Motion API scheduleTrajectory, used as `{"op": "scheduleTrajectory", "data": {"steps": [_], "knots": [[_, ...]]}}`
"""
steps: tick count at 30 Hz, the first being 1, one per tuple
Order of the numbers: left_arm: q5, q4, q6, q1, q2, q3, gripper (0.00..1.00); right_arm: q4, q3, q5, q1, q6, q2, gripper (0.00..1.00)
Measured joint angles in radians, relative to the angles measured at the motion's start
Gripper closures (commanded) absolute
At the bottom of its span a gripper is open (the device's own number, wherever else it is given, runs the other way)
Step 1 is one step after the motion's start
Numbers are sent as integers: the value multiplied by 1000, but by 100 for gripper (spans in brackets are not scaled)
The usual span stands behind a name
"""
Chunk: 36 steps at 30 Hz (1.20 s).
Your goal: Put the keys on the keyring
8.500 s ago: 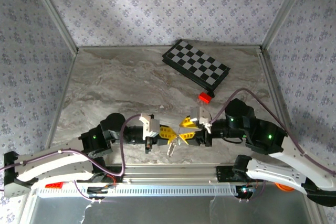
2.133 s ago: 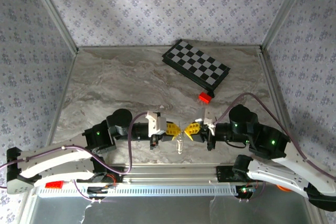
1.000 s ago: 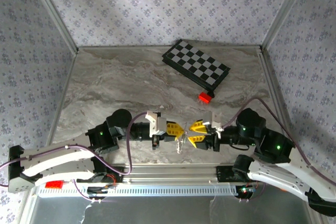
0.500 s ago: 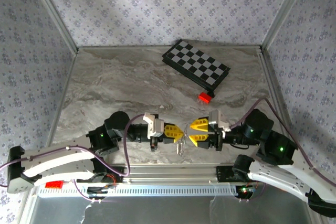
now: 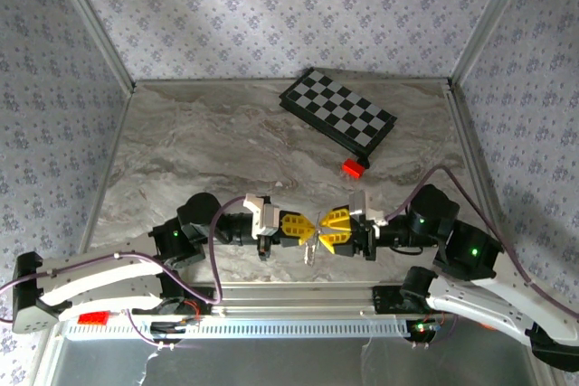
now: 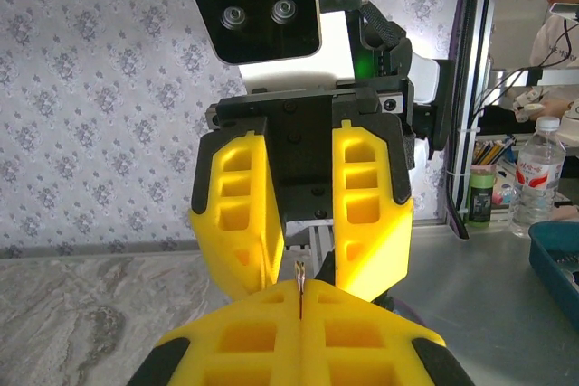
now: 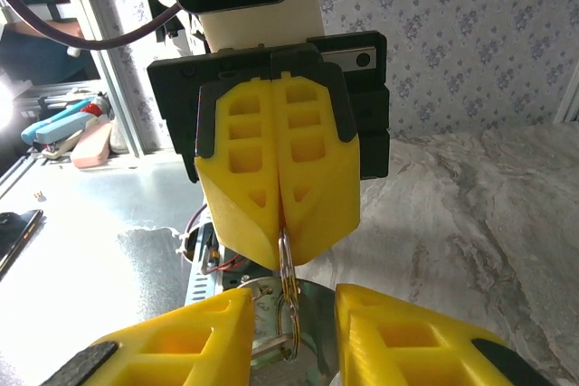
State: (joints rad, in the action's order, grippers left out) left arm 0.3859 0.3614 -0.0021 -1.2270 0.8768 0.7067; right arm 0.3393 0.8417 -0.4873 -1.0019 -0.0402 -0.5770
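Note:
My left gripper point(image 5: 296, 226) is shut on the keyring point(image 5: 309, 240), a thin wire loop held edge-on above the table's near edge. In the left wrist view only a sliver of the keyring point(image 6: 299, 276) pokes out between the closed yellow pads of the left gripper point(image 6: 299, 294). My right gripper point(image 5: 331, 229) faces it, open, one finger on each side of the ring. In the right wrist view the keyring point(image 7: 286, 264) hangs down from the left gripper point(image 7: 280, 223) into the gap of the right gripper point(image 7: 294, 303). Silver keys point(image 5: 309, 250) dangle below the ring, and one key point(image 7: 274, 346) shows low.
A folded chessboard point(image 5: 337, 121) lies at the back right of the marble table point(image 5: 199, 151). A small red block point(image 5: 352, 167) sits just in front of it. A metal rail point(image 5: 298, 294) runs along the near edge under both grippers.
The right gripper, which had opened and drawn back to the right, has moved left again and now straddles the ring. The left gripper stays shut on the ring, but has moved up a little.

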Motion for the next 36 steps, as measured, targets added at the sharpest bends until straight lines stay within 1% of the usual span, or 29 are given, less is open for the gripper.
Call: {"op": "scheduleTrajectory", "data": {"steps": [6,13,15,16,23,24,26,27,31,36], "knots": [[0,11,-5,0,0,-6,100,-7,-2,0,0,0,-1,79],[-1,21,-10,0,0,-8,100,-20,-11,-9,-2,4,-11,91],[-1,25,-10,0,0,-8,100,-23,-11,-10,-2,4,-10,95],[-1,26,-11,0,0,-8,100,-25,-11,-11,-2,5,-10,99],[-9,31,-10,0,0,-9,100,-29,-11,-14,-2,2,-9,100],[-14,27,-10,0,0,-8,97,-27,-11,-9,-2,-1,-8,100],[-35,9,-7,0,0,-8,78,-18,-11,6,-2,-4,-8,100],[-51,-16,-6,0,-1,-3,72,-10,-11,21,-2,-5,-9,100],[-127,-160,28,0,-10,41,65,55,10,86,-2,-20,-25,100],[-193,-385,75,0,-21,148,65,162,95,145,-2,-47,-94,100]]}}
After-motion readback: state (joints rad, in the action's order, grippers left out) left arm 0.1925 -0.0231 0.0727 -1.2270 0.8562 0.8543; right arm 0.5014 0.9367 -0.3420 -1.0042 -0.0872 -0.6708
